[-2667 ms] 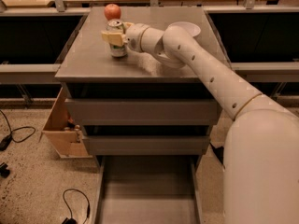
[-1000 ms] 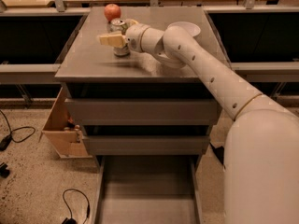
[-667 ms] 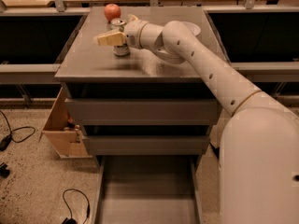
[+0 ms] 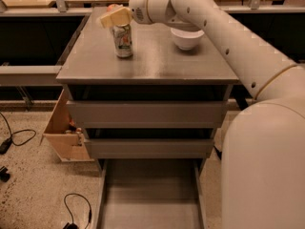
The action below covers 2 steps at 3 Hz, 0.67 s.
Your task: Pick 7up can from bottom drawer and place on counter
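The 7up can stands upright on the grey counter, left of its middle. My gripper hovers just above the can's top, open, with its beige fingers clear of the can and holding nothing. The arm reaches in from the right, over the counter. The bottom drawer is pulled out at the foot of the cabinet, and the part of its grey floor that shows is bare.
A white bowl sits on the counter's back right, under the arm. A reddish round object shows behind the gripper. An open cardboard box stands at the cabinet's left. Cables lie on the floor.
The gripper has let go of the can and risen from around it to just above its top. The can stays standing on the counter.
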Tool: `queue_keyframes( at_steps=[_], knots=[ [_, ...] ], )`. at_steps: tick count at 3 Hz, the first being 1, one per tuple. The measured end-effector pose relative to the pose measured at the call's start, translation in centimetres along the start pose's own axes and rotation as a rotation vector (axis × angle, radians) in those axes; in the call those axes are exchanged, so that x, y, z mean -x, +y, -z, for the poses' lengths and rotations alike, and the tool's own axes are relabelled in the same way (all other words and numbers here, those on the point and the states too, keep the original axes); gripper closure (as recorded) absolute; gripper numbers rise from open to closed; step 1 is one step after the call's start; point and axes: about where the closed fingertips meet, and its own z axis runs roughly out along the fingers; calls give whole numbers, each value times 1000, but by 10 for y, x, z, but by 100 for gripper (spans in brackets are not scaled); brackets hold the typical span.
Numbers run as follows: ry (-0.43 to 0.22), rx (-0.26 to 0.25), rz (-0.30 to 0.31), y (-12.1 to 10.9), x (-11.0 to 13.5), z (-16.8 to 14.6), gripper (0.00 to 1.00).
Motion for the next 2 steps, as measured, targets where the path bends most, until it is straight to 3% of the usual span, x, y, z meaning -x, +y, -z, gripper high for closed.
queue_keyframes(
  at_steps=[1,2],
  knots=[
    [188,-101,51,-6,5,56,0],
    [381,-295,71,-19,0,150,0]
  ],
)
